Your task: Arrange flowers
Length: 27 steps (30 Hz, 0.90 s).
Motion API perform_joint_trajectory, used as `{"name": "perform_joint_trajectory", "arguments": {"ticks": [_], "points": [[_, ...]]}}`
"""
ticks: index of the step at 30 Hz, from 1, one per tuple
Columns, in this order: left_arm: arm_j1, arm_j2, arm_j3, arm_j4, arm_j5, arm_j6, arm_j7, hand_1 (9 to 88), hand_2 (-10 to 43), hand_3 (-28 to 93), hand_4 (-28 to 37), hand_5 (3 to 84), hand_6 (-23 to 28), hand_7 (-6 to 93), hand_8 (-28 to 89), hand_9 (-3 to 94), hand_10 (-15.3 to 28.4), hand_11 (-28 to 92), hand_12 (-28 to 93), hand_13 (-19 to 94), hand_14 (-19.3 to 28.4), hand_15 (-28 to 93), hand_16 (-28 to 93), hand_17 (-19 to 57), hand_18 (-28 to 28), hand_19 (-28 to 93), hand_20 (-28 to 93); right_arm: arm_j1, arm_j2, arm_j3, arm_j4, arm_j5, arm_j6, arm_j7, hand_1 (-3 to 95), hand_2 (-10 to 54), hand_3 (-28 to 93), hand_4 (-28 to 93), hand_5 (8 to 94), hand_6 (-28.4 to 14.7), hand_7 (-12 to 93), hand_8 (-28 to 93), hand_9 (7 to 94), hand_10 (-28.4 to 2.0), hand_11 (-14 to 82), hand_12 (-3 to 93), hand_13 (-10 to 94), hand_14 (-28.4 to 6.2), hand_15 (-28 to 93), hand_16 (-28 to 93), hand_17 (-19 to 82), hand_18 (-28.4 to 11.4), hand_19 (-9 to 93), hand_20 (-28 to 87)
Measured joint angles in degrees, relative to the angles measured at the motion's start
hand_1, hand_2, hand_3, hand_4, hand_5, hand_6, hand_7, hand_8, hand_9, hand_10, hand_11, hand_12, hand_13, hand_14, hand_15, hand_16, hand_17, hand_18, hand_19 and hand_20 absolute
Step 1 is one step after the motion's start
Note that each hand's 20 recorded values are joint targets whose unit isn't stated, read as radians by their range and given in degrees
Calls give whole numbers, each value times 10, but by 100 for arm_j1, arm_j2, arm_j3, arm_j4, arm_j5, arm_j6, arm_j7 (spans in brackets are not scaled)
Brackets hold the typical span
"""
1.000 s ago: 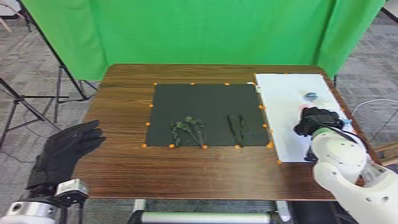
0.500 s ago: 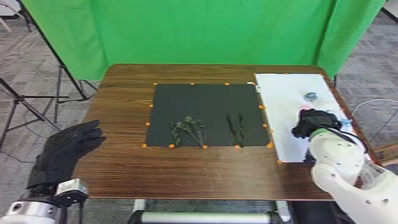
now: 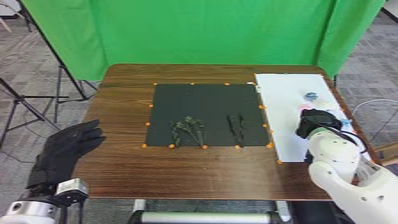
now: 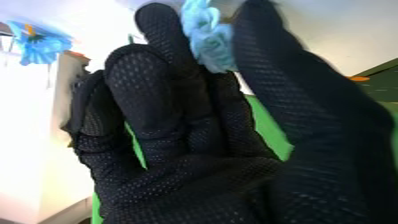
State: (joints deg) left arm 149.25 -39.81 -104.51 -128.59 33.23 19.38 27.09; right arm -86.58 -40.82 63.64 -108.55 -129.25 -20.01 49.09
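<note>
Right hand [image 3: 320, 121] is over the white sheet [image 3: 282, 95], black fabric glove, fingers extended with a slight bend, thumb set apart, so unclenched; in the right wrist view a pale blue ruffled flower cluster [image 4: 210, 42] shows between the thumb and the fingers near their tips, but can't tell whether it is touched or gripped. Left hand [image 3: 68, 150] is off the table's left side, fingers loosely extended, holding nothing. Counts: two blue blooms in the right wrist view, the cluster plus one open bloom [image 4: 40, 46] with thin, frilly petals and an orange bit at its base. Head view, on the white sheet: one blue flower head [image 3: 311, 95] past the fingertips, one pink flower [image 3: 306, 107] just beside the right hand, one pale blue flower [image 3: 346, 121] on that hand's outer side. One black mat [image 3: 204, 97], oblong, flat, matte, with five orange markers [image 3: 205, 147] along its near edge. On its near half: two slim dark stems [image 3: 235, 127], roughly parallel, and, to their left, leafy green sprigs [image 3: 189, 126], thin-stalked, bushy-topped, overlapping, exact number unclear. White sheet is one long smooth rectangle right of the mat. Table [image 3: 178, 175] is brown, wood-grained; green curtain [image 3: 209, 35] behind is fabric, with vertical folds.
</note>
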Motion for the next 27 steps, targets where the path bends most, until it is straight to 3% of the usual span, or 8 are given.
{"name": "perform_joint_trajectory", "arguments": {"ticks": [4, 7, 12, 17, 27], "points": [[-3, 0, 0, 0, 2, -2, -10, 272, 33, 821, -203, 426, 118, 196, -107, 367, 211, 380, 102, 252, 269, 649, -140, -91, 228, 600, 161, 61, 15, -154, 54, -101, 110, 68, 577, -95, 723, -282, 678, -37, 360, 98, 841, -97, 192, 372, 753, -87, 695, 255, 434, -237, 932, 343], [-12, 0, 0, 1, 4, -3, -30, 272, 34, 820, -202, 426, 118, 196, -107, 368, 210, 380, 102, 253, 269, 648, -140, -90, 228, 599, 161, 68, 48, -297, 95, -205, 482, 77, 587, -95, 725, -282, 728, -19, 361, 99, 891, -83, 174, 390, 789, -73, 681, 245, 451, -235, 932, 354], [-16, 0, 0, 1, 4, -4, -37, 273, 34, 819, -202, 426, 119, 196, -108, 367, 210, 381, 102, 252, 269, 649, -140, -91, 228, 599, 161, 70, 121, -566, 172, -411, 1310, 65, 590, -95, 728, -282, 751, -17, 346, 95, 906, -79, 176, 390, 808, -66, 676, 244, 461, -233, 932, 360], [0, 0, -9, 1, 0, -2, -24, 272, 34, 819, -201, 426, 119, 196, -107, 367, 210, 381, 102, 252, 268, 649, -140, -91, 228, 599, 161, 168, 143, -707, 183, -565, 1462, 43, 590, -95, 732, -283, 766, -18, 334, 96, 911, -79, 188, 386, 811, -64, 676, 247, 467, -232, 932, 365], [189, 0, -247, -14, -6, 0, -24, 271, 32, 822, -200, 426, 119, 195, -107, 368, 210, 380, 102, 253, 268, 649, -140, -91, 228, 599, 162, 1080, 181, -1499, -113, -610, 1794, -303, 589, -95, 739, -283, 773, -20, 327, 106, 914, -81, 198, 384, 817, -61, 674, 249, 470, -232, 932, 374]]}}
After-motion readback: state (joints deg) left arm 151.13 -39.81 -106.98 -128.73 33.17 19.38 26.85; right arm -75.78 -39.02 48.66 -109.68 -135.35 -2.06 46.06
